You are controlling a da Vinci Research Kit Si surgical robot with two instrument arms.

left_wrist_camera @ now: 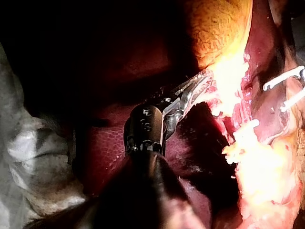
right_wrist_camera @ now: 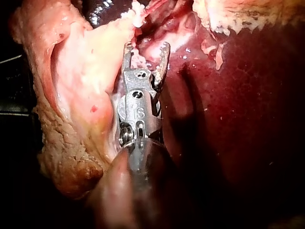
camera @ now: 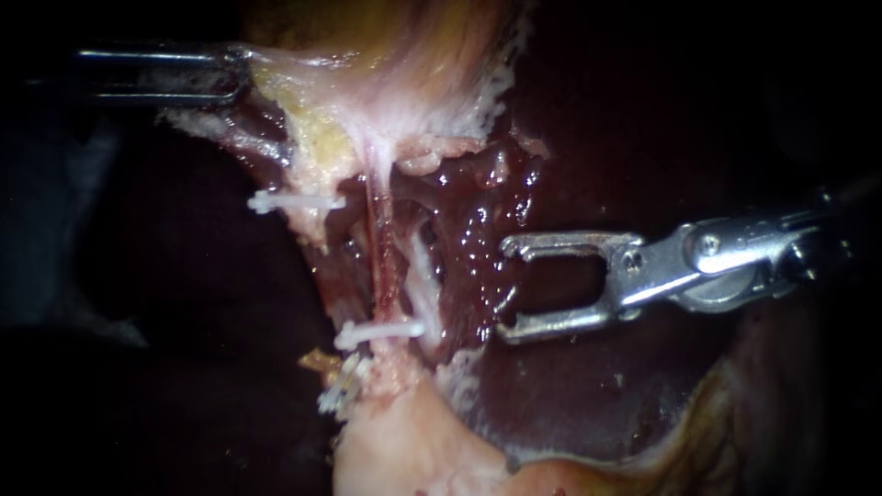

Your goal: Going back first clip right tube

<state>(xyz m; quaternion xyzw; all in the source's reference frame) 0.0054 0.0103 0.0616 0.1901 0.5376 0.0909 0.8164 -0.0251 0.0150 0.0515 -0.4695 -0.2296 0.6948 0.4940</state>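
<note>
Around the lit middle of the endoscope view the surroundings fall into near black, with only a dim grey-blue patch point(camera: 55, 220) at the left edge, too faint to tell what it is. The light is narrow and strong, brightest at the centre of the endoscope view and fading fast outward. In the left wrist view a crumpled pale grey cloth point(left_wrist_camera: 28, 157) lies at the rim of the lit area, creased and partly in shadow. In the right wrist view the lit area borders a dark surface point(right_wrist_camera: 12, 86) crossed by two thin pale lines point(right_wrist_camera: 10, 59).
</note>
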